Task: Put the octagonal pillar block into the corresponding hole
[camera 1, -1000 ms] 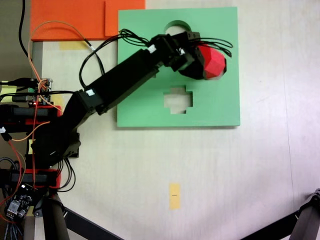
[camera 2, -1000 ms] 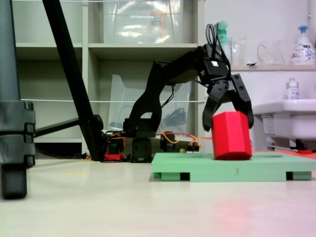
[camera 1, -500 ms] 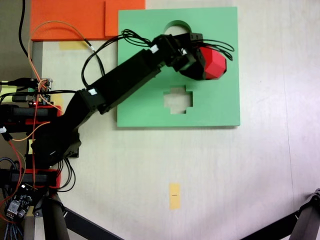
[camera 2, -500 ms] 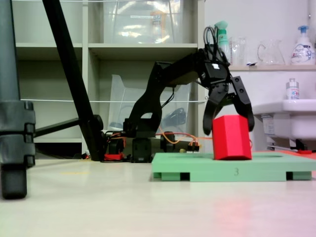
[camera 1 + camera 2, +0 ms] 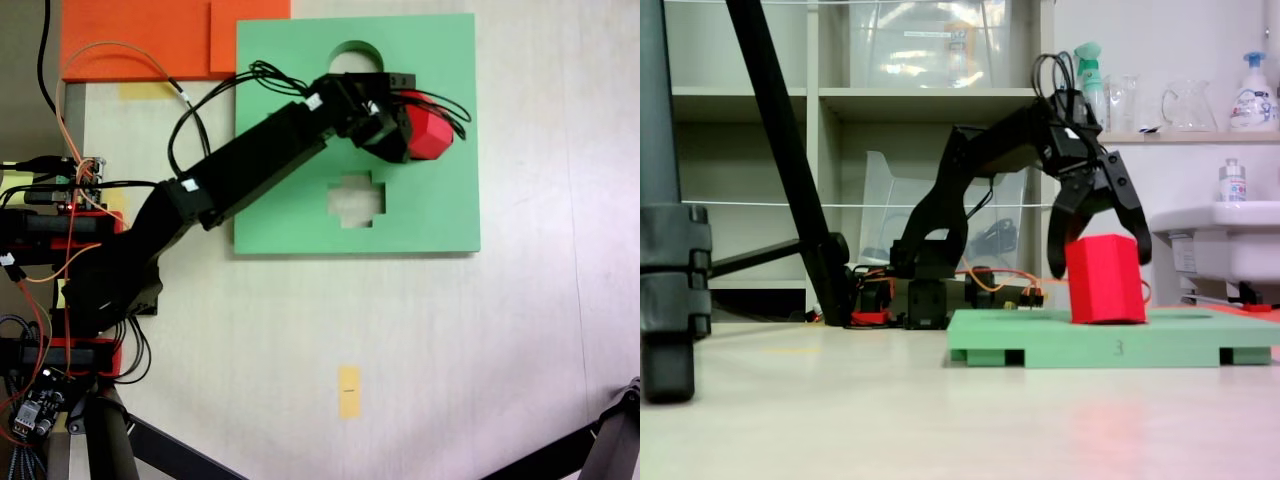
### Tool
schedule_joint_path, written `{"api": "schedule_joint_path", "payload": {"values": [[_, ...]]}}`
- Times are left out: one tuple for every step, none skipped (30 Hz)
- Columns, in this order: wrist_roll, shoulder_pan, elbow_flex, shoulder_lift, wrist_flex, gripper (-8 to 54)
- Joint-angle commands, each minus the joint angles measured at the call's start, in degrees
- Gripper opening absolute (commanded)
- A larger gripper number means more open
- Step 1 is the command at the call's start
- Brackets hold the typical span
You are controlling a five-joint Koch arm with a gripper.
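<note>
The red octagonal pillar block (image 5: pixel 430 135) (image 5: pixel 1103 285) stands nearly upright on the right part of the green foam board (image 5: pixel 440 215) (image 5: pixel 1040 345), its base at board level. My gripper (image 5: pixel 410 120) (image 5: pixel 1099 265) hangs over it, part shut, with its jaws straddling the block's top. A small gap shows beside the left fingertip (image 5: pixel 1055 268) in the fixed side view. The eight-sided hole is hidden beneath the block and gripper. The round cutout (image 5: pixel 355 52) and the cross-shaped cutout (image 5: pixel 355 198) lie bare.
An orange foam sheet (image 5: pixel 140 35) lies at the board's upper left. The arm's base and wiring (image 5: pixel 60 230) sit at the left. A yellow tape mark (image 5: pixel 348 390) is on the table. Tripod legs (image 5: pixel 790 170) stand in front of shelves.
The block has settled from a tilt to nearly upright and sits slightly lower. The gripper has turned a little and its jaws are still part shut around the block's top.
</note>
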Motion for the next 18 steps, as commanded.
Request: {"api": "schedule_joint_path", "payload": {"values": [[1.85, 0.26, -4.48, 1.14, -1.58, 20.7], [1.85, 0.26, -4.83, 0.88, -1.58, 20.7], [1.76, 0.35, -5.01, 0.7, -1.67, 20.7], [1.76, 0.62, -5.62, 0.26, -1.67, 20.7], [1.76, 0.7, -5.89, 0.09, -1.67, 20.7], [1.76, 0.79, -6.42, -0.18, -1.67, 20.7], [1.67, 0.88, -6.77, -0.26, -1.67, 20.7], [1.58, 0.97, -7.12, -0.35, -1.67, 20.7], [1.41, 1.14, -7.56, -0.62, -1.67, 20.7], [1.32, 1.23, -7.82, -0.88, -1.67, 20.7], [1.23, 1.32, -8.09, -1.05, -1.67, 20.7], [0.97, 1.49, -8.61, -1.49, -1.76, 20.7], [0.62, 1.58, -8.96, -1.93, -1.76, 20.7], [0.53, 1.58, -9.05, -2.11, -1.76, 20.7], [0.62, 1.58, -9.05, -2.37, -1.67, 20.7], [0.62, 1.41, -8.96, -2.55, -1.32, 20.7], [0.62, 1.23, -8.96, -2.55, -0.7, 20.7], [0.7, 0.97, -8.96, -2.55, -0.26, 20.7]]}}
